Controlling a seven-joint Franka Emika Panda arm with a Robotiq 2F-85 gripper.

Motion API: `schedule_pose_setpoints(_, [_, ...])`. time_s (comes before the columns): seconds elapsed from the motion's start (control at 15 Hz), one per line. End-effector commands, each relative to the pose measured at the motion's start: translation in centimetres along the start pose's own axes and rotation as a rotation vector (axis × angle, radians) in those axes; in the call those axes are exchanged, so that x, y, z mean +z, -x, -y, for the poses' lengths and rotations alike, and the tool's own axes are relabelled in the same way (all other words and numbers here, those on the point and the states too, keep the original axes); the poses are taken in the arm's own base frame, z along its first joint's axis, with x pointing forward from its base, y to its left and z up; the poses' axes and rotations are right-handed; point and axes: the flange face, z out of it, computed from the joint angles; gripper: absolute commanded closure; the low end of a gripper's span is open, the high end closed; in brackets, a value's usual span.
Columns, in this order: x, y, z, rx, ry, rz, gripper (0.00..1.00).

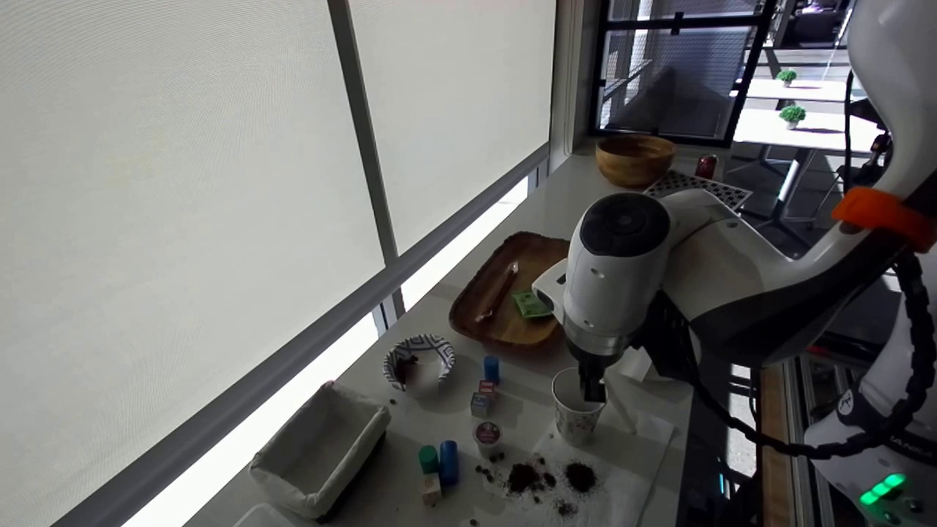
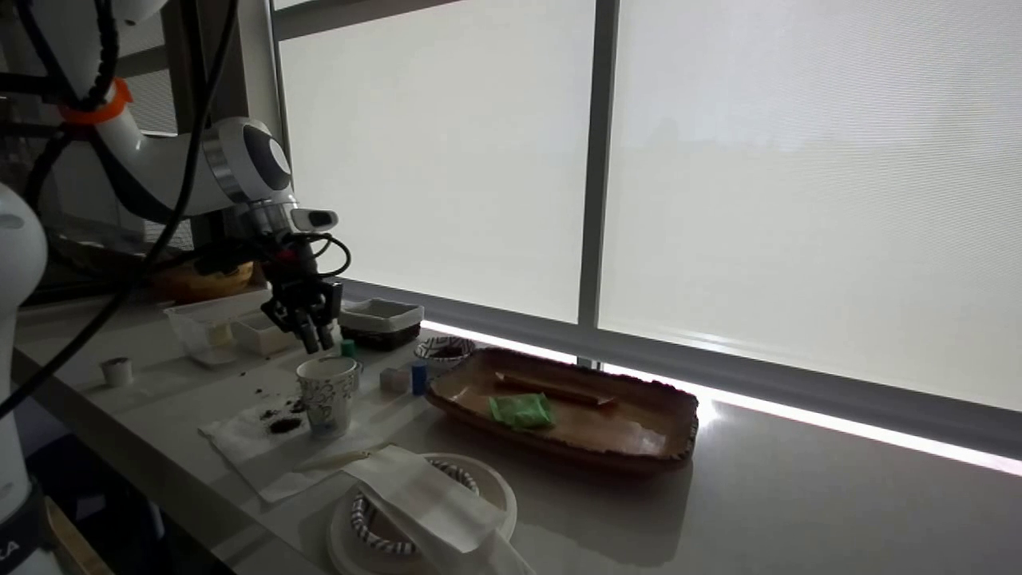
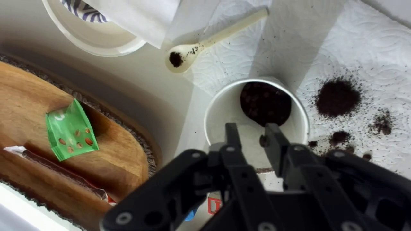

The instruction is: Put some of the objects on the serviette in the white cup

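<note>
The white cup (image 1: 575, 427), with a printed pattern outside, stands upright on the edge of the serviette (image 3: 369, 41). Dark matter with lumps (image 3: 266, 102) lies at its bottom. Just above the cup's mouth, in both exterior views, hangs my gripper (image 3: 252, 128), pointing down. Its jaws stand apart, partly open. A single dark bean (image 3: 263, 141) shows at the inner side of the right finger; whether it clings there or is falling I cannot tell. Dark powder piles (image 3: 337, 98) and a few small beans (image 3: 366, 157) lie on the serviette beside the cup.
A pale spoon (image 3: 184, 57) with dark powder lies near the cup. The wooden tray (image 2: 631, 439) holds a green packet (image 2: 523, 410). A patterned bowl (image 1: 395, 351), small blocks (image 1: 480, 404), a blue cylinder (image 1: 491, 369) and a lined bin (image 1: 322, 439) stand towards the window.
</note>
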Motion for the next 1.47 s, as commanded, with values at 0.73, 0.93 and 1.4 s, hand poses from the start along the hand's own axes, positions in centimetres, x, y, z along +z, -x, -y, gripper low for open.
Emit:
schedule_pose_setpoints(0.73, [-1.8, -0.9, 6.2, 0.06, -0.261, -0.131, 0.0])
schedule_pose_setpoints(0.93, [-0.3, -2.3, 7.9, 0.021, -0.339, -0.101, 0.0])
schedule_pose_setpoints(1.4, [4.8, -6.1, 9.9, -0.102, -0.344, -0.04, 0.0])
